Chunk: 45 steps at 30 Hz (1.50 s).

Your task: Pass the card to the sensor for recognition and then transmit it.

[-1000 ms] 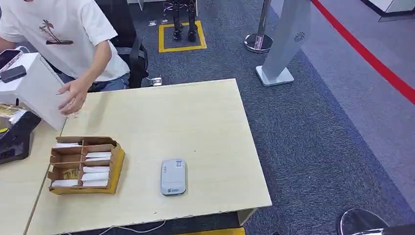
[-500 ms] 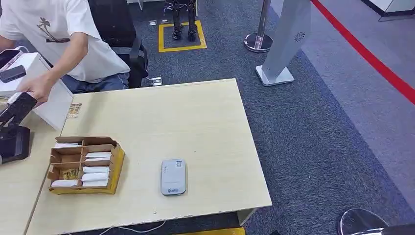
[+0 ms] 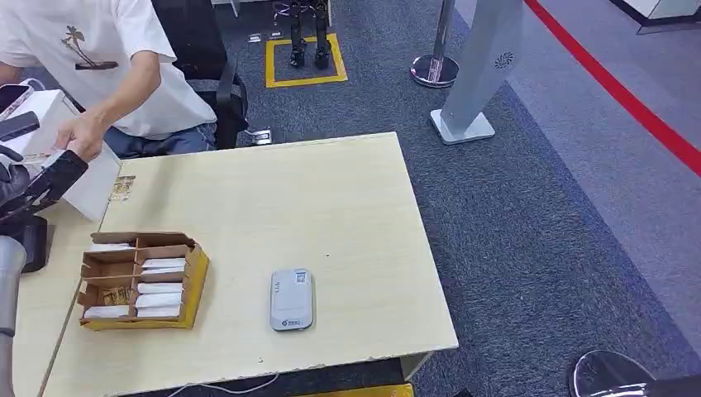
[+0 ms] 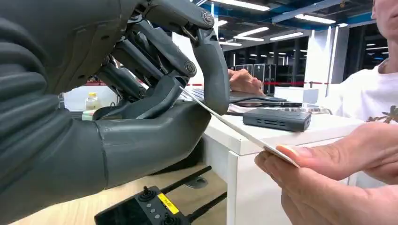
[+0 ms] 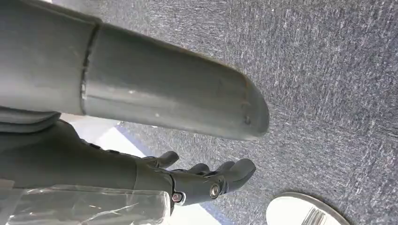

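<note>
We see our left hand (image 4: 141,98) up by the white box (image 3: 62,161) at the far left of the worktop (image 3: 273,223). It pinches the card (image 4: 230,124) between its thumb and a finger. A person's hand (image 4: 328,173) holds the other end of the same card, so both hold it at once. On top of the white box lies a small black device (image 4: 277,118). Our right hand (image 5: 206,180) hangs down over the grey carpet (image 5: 328,70), fingers loosely bent and holding nothing. On the worktop sit a cardboard box (image 3: 140,279) with card slots and, just beside it, the grey sensor (image 3: 291,299).
</note>
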Tool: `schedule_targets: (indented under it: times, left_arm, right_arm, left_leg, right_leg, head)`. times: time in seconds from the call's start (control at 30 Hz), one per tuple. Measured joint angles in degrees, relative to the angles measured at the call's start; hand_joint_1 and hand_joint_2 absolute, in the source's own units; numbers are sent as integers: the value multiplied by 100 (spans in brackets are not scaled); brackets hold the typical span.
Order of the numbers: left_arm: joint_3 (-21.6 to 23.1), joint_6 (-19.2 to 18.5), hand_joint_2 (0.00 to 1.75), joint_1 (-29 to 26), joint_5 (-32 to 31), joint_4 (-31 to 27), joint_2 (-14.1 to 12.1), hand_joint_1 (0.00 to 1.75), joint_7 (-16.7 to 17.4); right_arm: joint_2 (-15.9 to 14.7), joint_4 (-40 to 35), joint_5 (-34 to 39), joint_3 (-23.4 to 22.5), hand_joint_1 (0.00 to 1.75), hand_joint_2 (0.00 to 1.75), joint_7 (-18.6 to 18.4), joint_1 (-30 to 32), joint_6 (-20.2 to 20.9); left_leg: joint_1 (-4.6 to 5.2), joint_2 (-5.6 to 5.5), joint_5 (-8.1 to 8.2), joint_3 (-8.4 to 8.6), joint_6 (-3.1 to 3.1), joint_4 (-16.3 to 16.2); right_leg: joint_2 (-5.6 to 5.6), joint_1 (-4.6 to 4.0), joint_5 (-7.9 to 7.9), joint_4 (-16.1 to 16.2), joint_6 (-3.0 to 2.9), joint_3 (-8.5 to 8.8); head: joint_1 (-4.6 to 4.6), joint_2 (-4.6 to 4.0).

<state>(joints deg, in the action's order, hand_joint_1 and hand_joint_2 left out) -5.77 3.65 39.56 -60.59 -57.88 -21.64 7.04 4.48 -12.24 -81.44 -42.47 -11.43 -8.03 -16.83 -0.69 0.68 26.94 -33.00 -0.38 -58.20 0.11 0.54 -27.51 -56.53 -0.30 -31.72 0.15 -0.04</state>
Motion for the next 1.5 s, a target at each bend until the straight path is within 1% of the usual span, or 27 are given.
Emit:
schedule_targets:
  times: [0.23, 0.27, 0.3, 0.4, 0.57, 0.67, 0.77, 0.83, 0.9, 0.93, 0.97, 1.03, 1.07, 1.13, 1.2, 1.3, 1.33, 1.37, 1.4, 1.47, 1.5]
  left_arm:
    - [15, 2, 175, 81, 55, 94, 35, 175, -2]
    - [20, 2, 175, 103, 61, 127, 55, 0, -2]
    - [20, 39, 0, 111, 83, 144, 57, 0, -4]
    - [20, 68, 0, 117, 151, 144, 77, 0, -20]
    - [20, 140, 0, 100, 361, 144, 111, 0, -157]
    - [20, 186, 0, -60, 514, 41, 146, 0, -256]
    - [20, 219, 0, -438, 748, -306, 227, 0, -396]
    - [20, 267, 0, -796, 946, -699, 302, 0, -505]
    - [20, 346, 0, -1259, 1137, -1148, 426, 0, -656]
    - [20, 479, 0, -1593, 1211, -1398, 521, 0, -814]
    - [18, 646, 175, -1930, 1254, -1675, 597, 0, -985]
    - [20, 967, 175, -2643, 1277, -2261, 816, 0, -1279]
    - [20, 1157, 175, -3111, 1237, -2696, 951, 0, -1436]
    - [66, 1268, 175, -3767, 1110, -3424, 1176, 0, -1471]
    - [152, 1279, 175, -4197, 1074, -3987, 1358, 0, -1456]
    - [201, 1281, 175, -4566, 1110, -4495, 1521, 0, -1453]
    - [201, 1281, 175, -4627, 1269, -4592, 1565, 0, -1500]
    - [201, 1270, 175, -4684, 1667, -4688, 1621, 0, -1649]
    - [201, 1252, 175, -4743, 2167, -4745, 1705, 0, -1835]
    - [201, 1039, 175, -4786, 3350, -4791, 1903, 0, -2264]
    - [201, 959, 175, -4786, 3630, -4789, 1985, 0, -2368]
  right_arm:
    - [0, 0, 11, 2, 0, 0, 0, -1, 0]
    - [0, 0, 15, 2, 0, 0, 0, -1, 0]
    - [0, 0, 18, 2, 0, 0, 0, 0, -2]
    - [0, 0, 44, 2, 0, 0, 17, -3, -9]
    - [0, 0, 147, 0, 0, 0, 61, 0, -24]
    - [4, 0, 236, 0, 0, 0, 72, 0, -28]
    - [15, 0, 346, -9, 0, 0, 98, 1, -55]
    - [17, 0, 422, -39, 0, 0, 144, 3, -107]
    - [15, 0, 428, -66, 0, 0, 37, 40, -146]
    - [2, 0, 467, -100, 0, 0, 43, 91, -177]
    - [-7, 0, 520, -142, 0, 0, 85, 152, -210]
    - [-18, 0, 617, -203, 0, 0, 245, 272, -267]
    - [-26, 0, 676, -267, 0, 0, 357, 339, -286]
    - [-26, 0, 704, -339, 0, 0, 345, 375, -330]
    - [-26, -4, 747, -399, 0, 0, 339, 355, -356]
    - [-26, -11, 767, -446, 0, 0, 341, 327, -363]
    - [-26, -11, 802, -463, 0, 0, 365, 322, -380]
    - [-26, -13, 850, -496, 0, 0, 408, 313, -413]
    - [-24, -11, 890, -531, 0, 0, 450, 302, -431]
    - [-11, -11, 946, -583, 0, 0, 487, 263, -426]
    - [-2, -11, 946, -595, 0, 0, 483, 235, -422]
  left_leg:
    - [0, 1, 0, 0, 0, 1]
    - [0, 7, 0, 0, 0, 1]
    - [0, 6, 0, 0, 0, 0]
    - [0, -1, 0, -1, 0, 0]
    - [0, -1, -1, -1, 0, 1]
    - [1, -1, -1, 0, 0, 0]
    - [2, 0, 0, 0, 0, 0]
    - [3, 1, 4, 0, -1, 0]
    - [6, 4, 11, 2, 3, 1]
    - [9, 5, 14, 3, 6, 1]
    - [10, 5, 18, 3, 8, 1]
    - [10, 11, 27, 3, 12, 1]
    - [9, 15, 32, 0, 15, 1]
    - [10, 19, 40, -2, 15, 1]
    - [12, 14, 45, 0, 18, 0]
    - [10, 7, 44, 1, 20, 0]
    - [10, 5, 43, 2, 21, 0]
    - [10, 3, 42, 5, 20, 0]
    - [10, 3, 41, 8, 19, 0]
    - [9, -3, 34, 9, 22, 0]
    - [8, -5, 33, 9, 22, 0]
  right_leg:
    - [1, 0, 0, 0, 0, -1]
    - [6, 0, 1, 0, -1, -2]
    - [5, 0, 1, 0, -2, -3]
    - [0, 0, 1, 0, -2, -1]
    - [0, 0, 2, 0, -2, 2]
    - [0, 0, 2, 0, -2, 2]
    - [1, 1, 2, 0, -2, 2]
    - [2, 1, 1, 2, -2, 1]
    - [4, 5, -4, 3, 3, 2]
    - [5, 8, -6, 3, 3, 3]
    - [6, 12, -11, 3, 7, 4]
    - [11, 12, -15, 5, 8, 1]
    - [14, 12, -17, 7, 11, 1]
    - [15, 12, -22, 10, 13, -1]
    - [11, 12, -30, 12, 25, 4]
    - [-2, 12, -29, 11, 25, 8]
    - [-5, 12, -29, 11, 25, 11]
    - [-6, 12, -28, 10, 24, 14]
    - [-6, 12, -28, 9, 23, 18]
    - [-10, 12, -27, 8, 23, 20]
    - [-13, 11, -27, 8, 23, 20]
  head:
    - [2, 0]
    - [0, -2]
    - [0, 0]
    - [0, 0]
    - [2, 0]
    - [2, -2]
    - [0, 0]
    - [2, 0]
    - [2, 0]
    - [0, 0]
    - [-2, -2]
    - [-2, 0]
    - [0, 0]
    - [2, 0]
    - [2, 0]
    - [2, 0]
    - [0, -2]
    - [0, 0]
    - [-2, 0]
    - [-2, 0]
    - [-2, 0]
